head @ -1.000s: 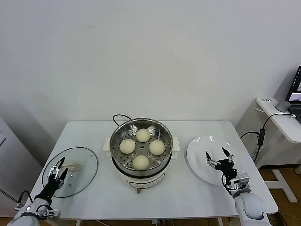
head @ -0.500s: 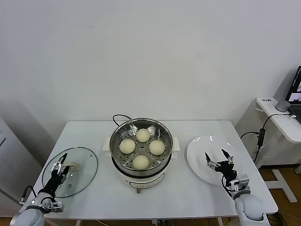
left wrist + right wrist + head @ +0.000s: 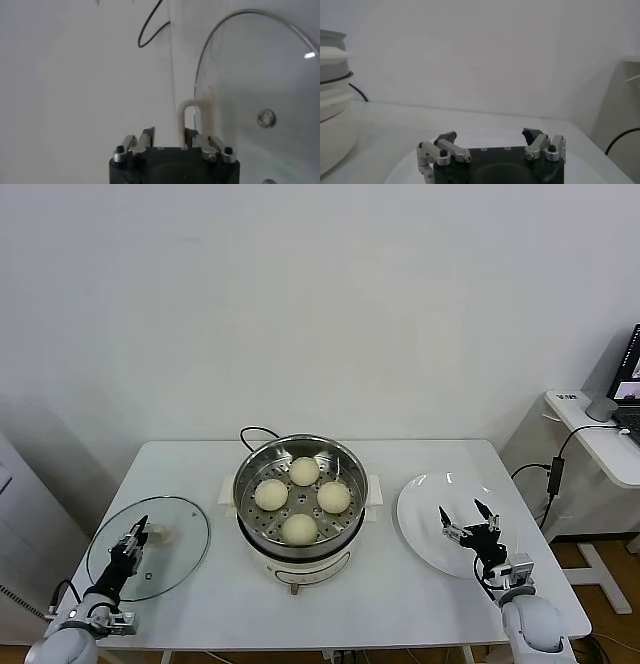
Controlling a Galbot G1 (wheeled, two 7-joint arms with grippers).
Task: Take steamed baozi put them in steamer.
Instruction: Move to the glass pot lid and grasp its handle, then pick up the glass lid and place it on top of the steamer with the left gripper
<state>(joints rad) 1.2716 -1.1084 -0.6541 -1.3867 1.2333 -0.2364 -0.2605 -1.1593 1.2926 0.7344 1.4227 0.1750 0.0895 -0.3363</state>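
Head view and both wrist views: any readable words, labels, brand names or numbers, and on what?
None can be read.
Steamer: front knob shows no legible marking.
Glass lid: no print visible.
Laptop screen at the right edge: content too small to read.

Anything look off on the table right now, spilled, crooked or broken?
Nothing stands out. Four buns sit neatly in the steamer, the plate is bare, and the glass lid lies flat on the table, the left gripper at its handle.
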